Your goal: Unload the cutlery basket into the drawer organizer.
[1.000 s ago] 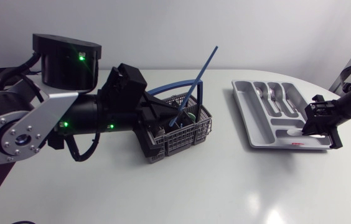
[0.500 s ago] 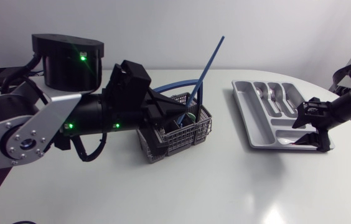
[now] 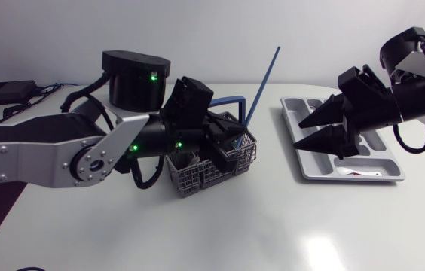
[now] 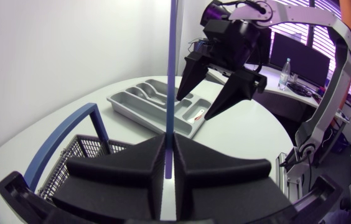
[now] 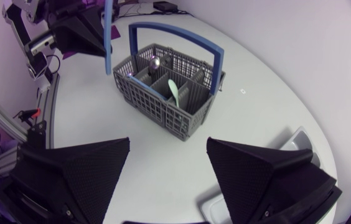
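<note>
Head view – left hand (image 3: 224, 143): over the cutlery basket (image 3: 197, 177), clamped on a thin blue rod (image 3: 265, 83). The rod slants up and away from the basket; the grip is low on it, and I judge it already drawn out of the basket.
Head view – right hand (image 3: 299, 135): fingers apart, holding nothing, above the drawer organizer (image 3: 389, 172). It points toward the basket.
Head view – layout: basket and organizer stand well apart on the desk (image 3: 273, 226), one within reach of each arm.
Left wrist view – grip: both fingers press the rod from two sides, so it stands upright between them. Its lower end is hidden.
Left wrist view – ahead: the organizer lies beyond the basket's blue handle (image 4: 63, 140), with the right hand above it.
Right wrist view – basket: ahead of the spread fingers, a pale green utensil (image 5: 174, 92) in a middle compartment. More cutlery waits, so unloading is unfinished.
Right wrist view – organizer: only a corner shows, beside one finger.
</note>
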You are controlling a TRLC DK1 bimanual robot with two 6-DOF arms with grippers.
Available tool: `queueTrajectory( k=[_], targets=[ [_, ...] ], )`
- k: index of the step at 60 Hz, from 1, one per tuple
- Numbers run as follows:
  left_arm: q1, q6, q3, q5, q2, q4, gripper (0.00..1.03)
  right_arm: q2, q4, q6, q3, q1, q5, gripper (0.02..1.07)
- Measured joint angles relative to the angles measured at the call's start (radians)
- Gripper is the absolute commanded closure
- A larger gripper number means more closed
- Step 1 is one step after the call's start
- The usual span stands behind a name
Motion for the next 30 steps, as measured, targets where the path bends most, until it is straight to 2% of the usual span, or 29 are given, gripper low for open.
queueTrajectory(
  k=[8, 13, 23, 30],
  targets=[
    [0.001, -0.051, 0.016, -0.031, 0.024, 0.017, 1.00, -0.006, 0.050, 0.139, 0.008, 0.063, -0.054, 0.18],
    [0.007, -0.086, 0.034, -0.033, 0.037, 0.022, 1.00, -0.006, 0.105, 0.235, 0.029, 0.088, -0.085, 0.27],
    [0.010, -0.119, 0.053, -0.034, 0.051, 0.026, 1.00, -0.006, 0.213, 0.401, 0.072, 0.148, -0.117, 0.29],
    [0.010, -0.134, 0.060, -0.033, 0.061, 0.026, 1.00, 0.007, 0.273, 0.497, 0.100, 0.193, -0.121, 0.37]
  ],
)
